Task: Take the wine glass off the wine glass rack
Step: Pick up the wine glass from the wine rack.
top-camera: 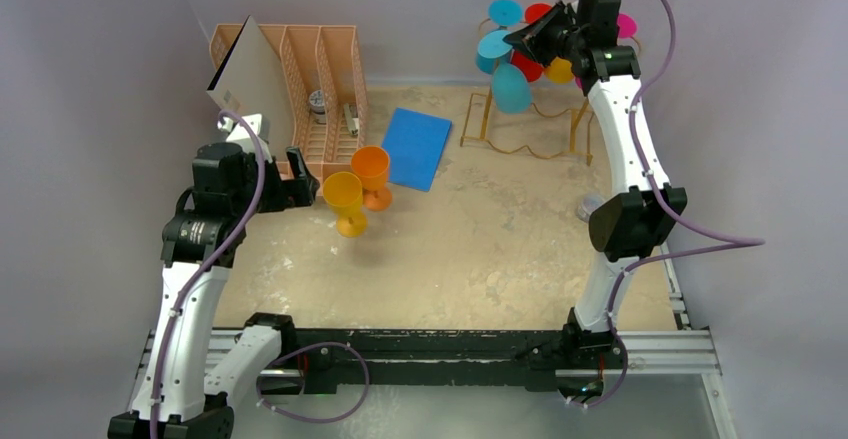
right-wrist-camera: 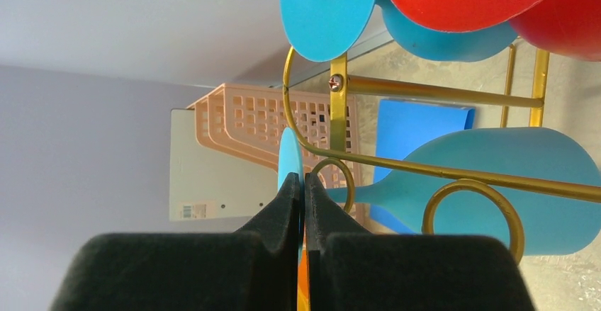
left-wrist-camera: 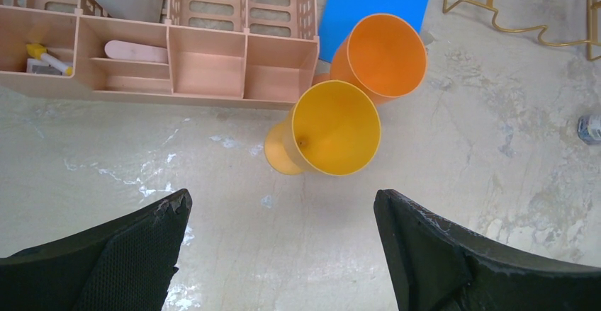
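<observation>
Grip step: right gripper (right-wrist-camera: 302, 183) clamped on foot of light-blue plastic wine glass (right-wrist-camera: 496, 176) hung ahead in gold wire rack (right-wrist-camera: 339, 112); left gripper (left-wrist-camera: 282, 196) apart. Next: sliding foot off rail.

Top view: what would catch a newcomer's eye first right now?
Bright glasses hanging on the gold wine glass rack at the far right stand out, with the right end effector shut on the foot of a blue wine glass. Next, a yellow glass and an orange glass stand beside the peach organizer, before the open left end effector.
</observation>
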Tool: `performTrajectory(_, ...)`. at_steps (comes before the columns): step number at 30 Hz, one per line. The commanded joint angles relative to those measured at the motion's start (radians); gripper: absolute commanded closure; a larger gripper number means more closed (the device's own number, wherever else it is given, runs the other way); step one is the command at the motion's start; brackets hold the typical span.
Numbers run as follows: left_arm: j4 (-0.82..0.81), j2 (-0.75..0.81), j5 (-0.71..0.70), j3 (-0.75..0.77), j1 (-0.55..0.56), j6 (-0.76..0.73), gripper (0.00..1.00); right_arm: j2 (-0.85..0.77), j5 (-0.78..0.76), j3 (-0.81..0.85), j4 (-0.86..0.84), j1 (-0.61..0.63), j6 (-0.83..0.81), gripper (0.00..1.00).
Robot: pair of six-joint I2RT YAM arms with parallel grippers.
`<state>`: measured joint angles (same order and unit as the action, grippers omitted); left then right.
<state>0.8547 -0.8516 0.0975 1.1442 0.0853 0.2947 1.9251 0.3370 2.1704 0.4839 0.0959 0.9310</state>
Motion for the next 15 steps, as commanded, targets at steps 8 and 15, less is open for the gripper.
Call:
performTrajectory(8,-0.016,0.017,0.062,0.065,-0.007,-0.002,0.0,-0.091,0.108,-0.021,-0.049,-0.006,-0.009,1.0)
performTrajectory(15,0.001,0.009,0.135,0.103,-0.007,-0.006,0.0,-0.135,0.227,-0.1,-0.116,-0.005,-0.002,1.0)
